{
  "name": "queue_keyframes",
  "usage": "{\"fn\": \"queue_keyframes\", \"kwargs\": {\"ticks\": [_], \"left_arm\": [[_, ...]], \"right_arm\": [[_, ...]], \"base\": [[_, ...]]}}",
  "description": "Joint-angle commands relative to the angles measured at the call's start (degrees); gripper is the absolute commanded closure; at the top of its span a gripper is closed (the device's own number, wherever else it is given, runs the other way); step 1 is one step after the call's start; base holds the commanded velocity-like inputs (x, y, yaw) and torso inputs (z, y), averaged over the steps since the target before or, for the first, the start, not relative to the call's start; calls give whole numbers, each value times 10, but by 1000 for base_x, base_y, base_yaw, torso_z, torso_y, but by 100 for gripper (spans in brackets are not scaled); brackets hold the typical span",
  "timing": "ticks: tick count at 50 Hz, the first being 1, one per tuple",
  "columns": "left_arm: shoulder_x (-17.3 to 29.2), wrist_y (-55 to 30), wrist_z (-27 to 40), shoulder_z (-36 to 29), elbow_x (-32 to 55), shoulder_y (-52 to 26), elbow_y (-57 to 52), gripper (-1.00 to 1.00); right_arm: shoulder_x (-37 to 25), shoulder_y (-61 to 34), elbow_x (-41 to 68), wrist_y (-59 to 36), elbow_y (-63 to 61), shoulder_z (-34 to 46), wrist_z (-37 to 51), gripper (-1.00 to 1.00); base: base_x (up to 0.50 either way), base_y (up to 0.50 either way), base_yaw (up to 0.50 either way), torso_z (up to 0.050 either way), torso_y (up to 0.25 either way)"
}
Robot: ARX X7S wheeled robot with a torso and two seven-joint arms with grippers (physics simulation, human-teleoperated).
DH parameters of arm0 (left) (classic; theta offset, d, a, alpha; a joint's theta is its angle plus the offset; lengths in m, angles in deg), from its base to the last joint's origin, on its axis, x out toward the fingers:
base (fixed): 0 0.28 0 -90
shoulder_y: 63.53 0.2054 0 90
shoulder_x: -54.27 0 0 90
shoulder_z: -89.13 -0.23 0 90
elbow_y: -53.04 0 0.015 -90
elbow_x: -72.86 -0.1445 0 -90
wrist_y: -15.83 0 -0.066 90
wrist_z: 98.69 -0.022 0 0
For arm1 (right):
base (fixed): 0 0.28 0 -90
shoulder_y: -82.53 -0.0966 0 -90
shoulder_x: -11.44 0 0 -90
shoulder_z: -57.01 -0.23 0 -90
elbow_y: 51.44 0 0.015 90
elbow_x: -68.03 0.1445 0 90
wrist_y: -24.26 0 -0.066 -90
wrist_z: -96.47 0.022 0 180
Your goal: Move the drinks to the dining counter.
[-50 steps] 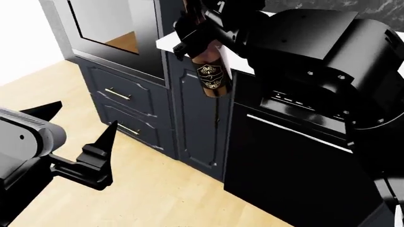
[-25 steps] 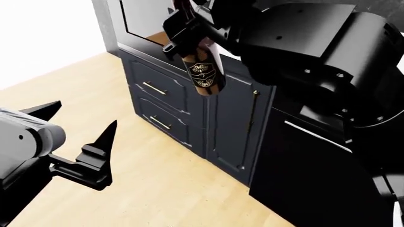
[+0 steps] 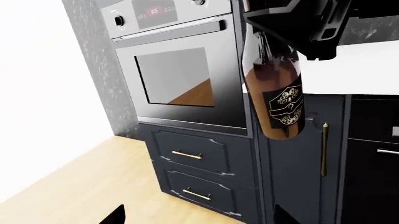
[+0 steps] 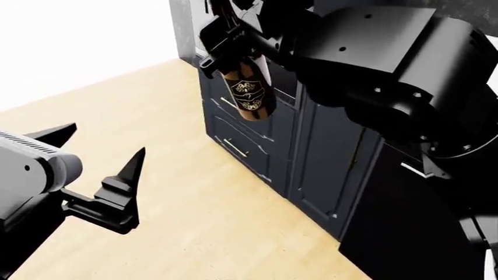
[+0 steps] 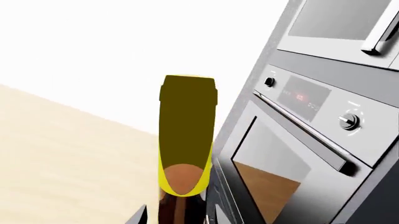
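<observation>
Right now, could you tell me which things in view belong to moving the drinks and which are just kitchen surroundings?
Belongs to the job:
- wine bottle, gripped by the right gripper
- left gripper, open and empty

Just surroundings:
- oven
- drawers
- wooden floor

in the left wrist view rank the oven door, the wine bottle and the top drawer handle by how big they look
1. Oven door, largest.
2. Wine bottle, held in the right gripper. It hangs nearer the camera than the oven, so its apparent size is inflated.
3. Top drawer handle, clearly smallest.
</observation>
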Motion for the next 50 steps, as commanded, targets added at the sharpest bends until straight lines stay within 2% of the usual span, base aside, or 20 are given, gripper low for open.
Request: {"fn": "queue_keyframes", "kwargs": {"ticks": [1,50], "left_arm": [[5,1,3,-2,7,-7,-1,-100],[7,3,2,-5,5,-7,-1,-100]], "right_arm": [[2,-17,-69,-2,2,-21,0,100],[1,-17,-67,-3,-2,-12,-7,100]], "base": [[0,0,500,0,0],[0,0,500,1,3]]}}
